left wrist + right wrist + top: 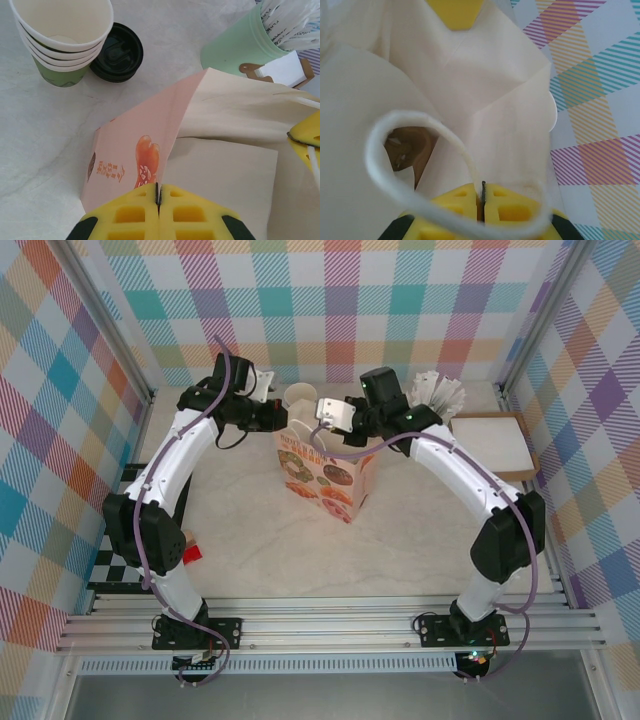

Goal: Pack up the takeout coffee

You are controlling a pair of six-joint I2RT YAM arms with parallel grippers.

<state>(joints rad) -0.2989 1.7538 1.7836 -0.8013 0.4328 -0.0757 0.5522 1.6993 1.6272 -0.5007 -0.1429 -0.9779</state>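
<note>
While pinched shut on the top edge of the pink printed paper bag (135, 150), held that side wall upright with the left gripper (158, 192), its yellow fingers (130, 215) pressed together with just the paper between them. Clamped the right gripper (483, 192) on the opposite, cream-coloured rim of the same bag, fingers likewise together, with the white cord handle (405, 116) looping just in front of them; could not tell whether the cord was caught in the grip as well. Saw the bag from above standing mid-table on the white marbled tabletop (260, 550), between the two grippers, mouth spread open. Found a loose round black plastic lid, flat on the table outside the bag, beyond its far side and touching or just beside the stack of lidless cream-and-green paper cups (62, 45). Noted a pale mint-green mug of white sachets (240, 45) further right, apart from the lid.
</note>
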